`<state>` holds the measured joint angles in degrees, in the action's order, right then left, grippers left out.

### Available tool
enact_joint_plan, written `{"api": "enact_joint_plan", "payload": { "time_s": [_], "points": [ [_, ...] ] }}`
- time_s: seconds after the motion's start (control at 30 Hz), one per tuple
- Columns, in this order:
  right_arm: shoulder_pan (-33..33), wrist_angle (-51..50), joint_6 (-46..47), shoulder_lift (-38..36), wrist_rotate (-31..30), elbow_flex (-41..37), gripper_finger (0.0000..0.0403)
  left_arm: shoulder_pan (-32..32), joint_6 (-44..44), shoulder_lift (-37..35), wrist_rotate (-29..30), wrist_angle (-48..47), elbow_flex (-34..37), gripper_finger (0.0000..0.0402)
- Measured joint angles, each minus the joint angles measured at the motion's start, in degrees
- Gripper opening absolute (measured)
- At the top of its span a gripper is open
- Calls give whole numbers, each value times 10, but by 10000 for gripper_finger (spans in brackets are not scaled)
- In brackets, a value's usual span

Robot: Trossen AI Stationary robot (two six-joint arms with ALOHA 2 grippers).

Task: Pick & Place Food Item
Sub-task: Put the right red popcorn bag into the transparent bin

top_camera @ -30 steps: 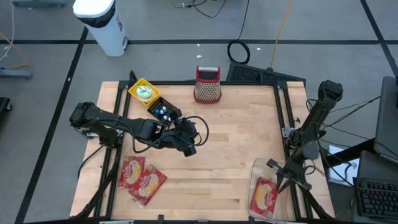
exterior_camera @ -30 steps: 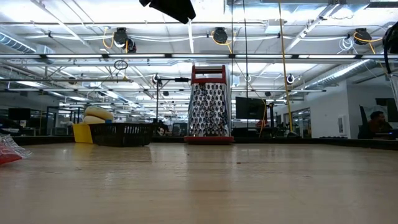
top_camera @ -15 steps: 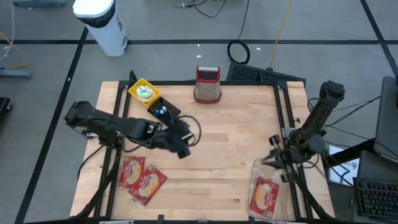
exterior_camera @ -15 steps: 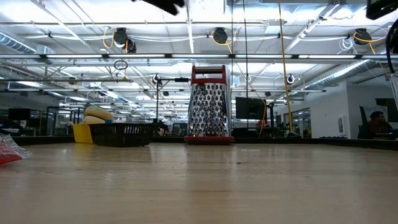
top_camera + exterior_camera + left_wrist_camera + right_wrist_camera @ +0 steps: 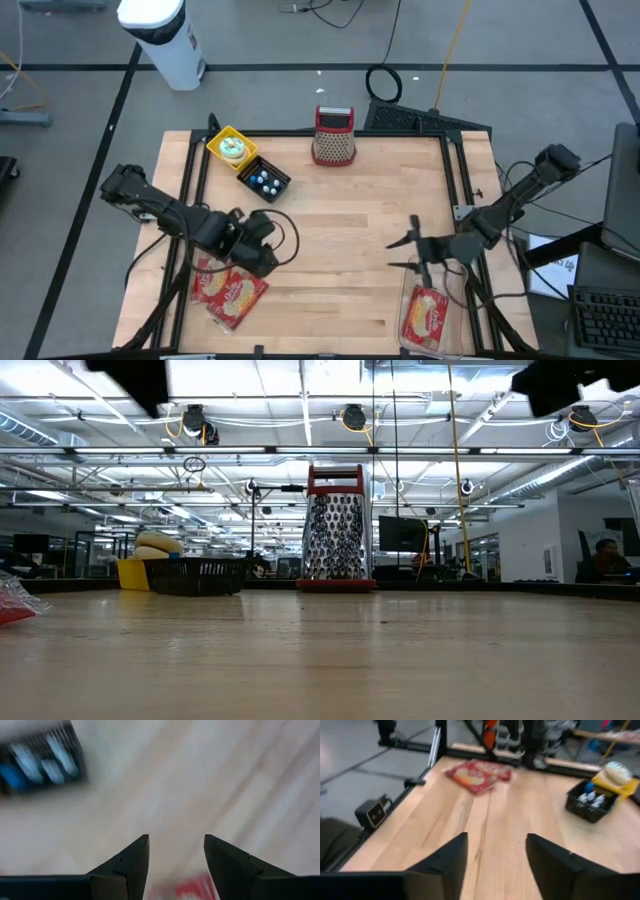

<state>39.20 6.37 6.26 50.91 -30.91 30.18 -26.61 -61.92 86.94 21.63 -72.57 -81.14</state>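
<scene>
Two red food packets [image 5: 226,288] lie flat on the table near its left front corner; they also show in the right wrist view as red food packets [image 5: 477,774]. My left gripper [image 5: 258,256] hangs open well above the table near their back right edge, pointing steeply down, nothing between its fingers [image 5: 131,865]; a red packet edge [image 5: 196,889] shows below them. A third red packet [image 5: 428,318] lies inside a clear container [image 5: 412,272] at the front right. My right gripper [image 5: 404,251] is open and nearly level, above the table just left of that container.
A metal box grater with a red top [image 5: 334,136] stands at the far middle. A yellow tub [image 5: 229,147] and a black basket [image 5: 264,181] sit at the far left. Bare wood lies across the table's middle [image 5: 350,230].
My left gripper has swung from the table's middle toward the near left, over the red packets, tipping further down. My right gripper has moved from above the clear container toward the table's middle, tipped up to nearly level and opened. The packet stays in the container.
</scene>
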Motion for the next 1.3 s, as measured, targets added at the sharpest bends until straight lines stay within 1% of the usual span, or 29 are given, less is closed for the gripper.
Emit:
{"api": "enact_joint_plan", "payload": {
  "time_s": [0.13, 0.2, 0.23, 0.3, 0.37, 0.4, 0.5, 0.6, 0.67, 0.73, 0.87, 1.0, 1.07, 1.13, 1.3],
  "points": [
    [-70, -5, -26, 53, 93, 43, 226, 0, -83, 0, -107, 4, 64, 191],
    [-99, -5, -36, 71, 130, 64, 238, 0, -94, 0, -168, 16, 110, 191],
    [-112, -4, -39, 78, 146, 71, 241, 1, -91, 0, -209, 30, 136, 191],
    [-132, 3, -41, 89, 162, 78, 245, -1, -81, 0, -283, 64, 185, 191],
    [-145, 14, -40, 95, 164, 78, 246, -5, -84, 0, -329, 95, 225, 191],
    [-149, 15, -41, 97, 164, 78, 246, -8, -90, 0, -342, 110, 243, 191],
    [-158, 12, -46, 104, 168, 78, 245, -22, -98, 0, -362, 164, 284, 191],
    [-161, 13, -47, 106, 185, 78, 242, -34, -113, 0, -381, 224, 314, 191],
    [-160, 13, -55, 106, 192, 78, 240, -42, -132, 0, -399, 252, 331, 191],
    [-160, 15, -60, 106, 192, 78, 238, -49, -152, 0, -404, 269, 348, 191],
    [-160, 15, -61, 106, 192, 78, 238, -56, -167, 0, -386, 308, 376, 191],
    [-160, 8, -61, 106, 192, 78, 238, -57, -156, 0, -360, 337, 383, 187],
    [-160, 5, -61, 106, 192, 78, 238, -57, -145, 0, -353, 351, 384, 169],
    [-160, 3, -61, 106, 192, 78, 238, -53, -135, 0, -350, 366, 384, 138],
    [-160, 2, -61, 106, 192, 78, 238, -34, -106, 0, -348, 394, 384, 25]
  ]
}}
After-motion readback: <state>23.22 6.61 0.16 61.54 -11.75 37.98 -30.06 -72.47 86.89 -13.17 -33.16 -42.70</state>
